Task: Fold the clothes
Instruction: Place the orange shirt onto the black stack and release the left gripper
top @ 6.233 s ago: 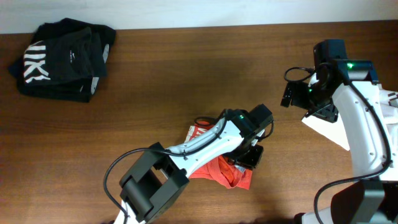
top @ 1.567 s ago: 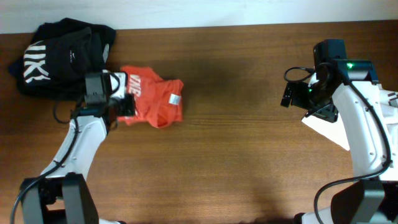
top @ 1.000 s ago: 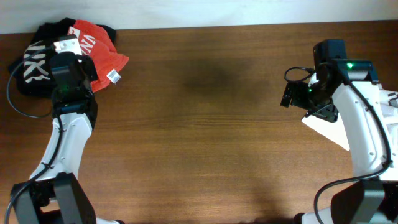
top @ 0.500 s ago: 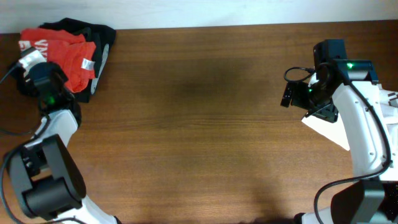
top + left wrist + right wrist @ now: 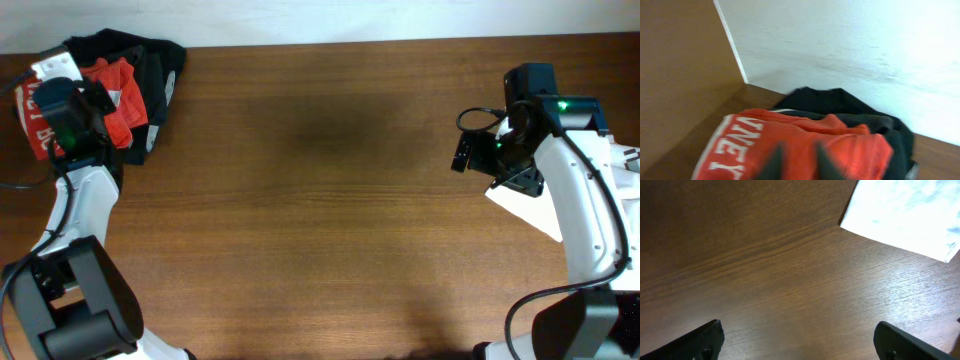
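A red garment with white lettering [image 5: 112, 82] lies bunched on top of a black folded clothes pile [image 5: 155, 60] at the table's far left corner. My left gripper [image 5: 62, 112] is over that pile and closing on the red garment [image 5: 790, 142], whose cloth fills the gap between my fingertips [image 5: 800, 162]. The black pile [image 5: 855, 112] shows behind it in the left wrist view. My right gripper [image 5: 465, 155] hangs over the right side of the table, wide open and empty [image 5: 800, 342], above bare wood.
A white sheet [image 5: 525, 205] lies at the right table edge under the right arm; it also shows in the right wrist view [image 5: 900, 215]. A white wall [image 5: 850, 45] runs along the far edge of the table, close behind the pile.
My left arm carried the red garment from the table's middle to the far left and onto the black pile. The right arm has not moved.
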{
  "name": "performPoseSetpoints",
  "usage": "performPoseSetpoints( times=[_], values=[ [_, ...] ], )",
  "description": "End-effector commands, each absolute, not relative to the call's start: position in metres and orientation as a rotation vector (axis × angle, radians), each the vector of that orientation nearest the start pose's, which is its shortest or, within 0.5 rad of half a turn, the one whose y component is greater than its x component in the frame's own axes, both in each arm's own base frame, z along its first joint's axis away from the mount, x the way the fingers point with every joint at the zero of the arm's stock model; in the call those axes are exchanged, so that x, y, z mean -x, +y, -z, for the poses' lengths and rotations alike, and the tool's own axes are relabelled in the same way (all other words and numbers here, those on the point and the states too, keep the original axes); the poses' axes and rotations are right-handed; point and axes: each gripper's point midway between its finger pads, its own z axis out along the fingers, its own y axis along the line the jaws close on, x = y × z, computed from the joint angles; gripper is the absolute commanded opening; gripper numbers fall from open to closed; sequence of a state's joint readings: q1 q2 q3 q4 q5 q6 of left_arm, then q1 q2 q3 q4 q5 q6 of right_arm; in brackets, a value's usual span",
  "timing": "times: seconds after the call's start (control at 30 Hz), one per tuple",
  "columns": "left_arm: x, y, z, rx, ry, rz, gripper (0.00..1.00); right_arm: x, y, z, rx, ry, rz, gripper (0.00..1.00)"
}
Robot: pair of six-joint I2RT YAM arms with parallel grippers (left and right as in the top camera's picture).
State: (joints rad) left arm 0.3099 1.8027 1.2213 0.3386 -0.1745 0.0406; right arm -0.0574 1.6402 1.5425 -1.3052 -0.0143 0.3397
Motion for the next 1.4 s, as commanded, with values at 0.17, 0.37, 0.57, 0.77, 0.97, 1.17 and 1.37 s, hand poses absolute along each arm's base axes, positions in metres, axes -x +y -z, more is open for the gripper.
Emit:
performPoseSetpoints(
  times=[0.17,0.37,0.57,0.77,0.97,1.17,1.37],
  values=[
    [-0.574,0.166,-0.09,0.237,2.072,-0.072,0.01,-0.33,-0.02,-0.172,-0.59,2.909,-0.029,0.99],
    [-0.592,0.16,-0.138,0.168,2.276,0.01,0.01,-0.33,-0.02,-0.172,-0.59,2.909,-0.029,0.99],
    [-0.58,0.193,-0.232,0.278,2.172,-0.192,0.01,-0.33,-0.02,-0.172,-0.59,2.909,-0.029,0.99],
    [-0.559,0.256,-0.184,0.422,2.254,-0.299,0.01,-0.33,-0.021,-0.172,-0.591,2.909,-0.029,0.99],
    [-0.549,0.292,-0.058,0.51,2.432,-0.29,0.01,-0.33,-0.02,-0.172,-0.59,2.909,-0.029,0.99],
    [-0.575,0.26,-0.171,0.374,2.286,-0.249,0.02,-0.33,-0.02,-0.172,-0.59,2.909,-0.029,0.99],
    [-0.586,0.169,-0.287,0.13,2.092,-0.05,0.2,-0.33,-0.02,-0.172,-0.59,2.909,-0.029,0.99]
  ],
)
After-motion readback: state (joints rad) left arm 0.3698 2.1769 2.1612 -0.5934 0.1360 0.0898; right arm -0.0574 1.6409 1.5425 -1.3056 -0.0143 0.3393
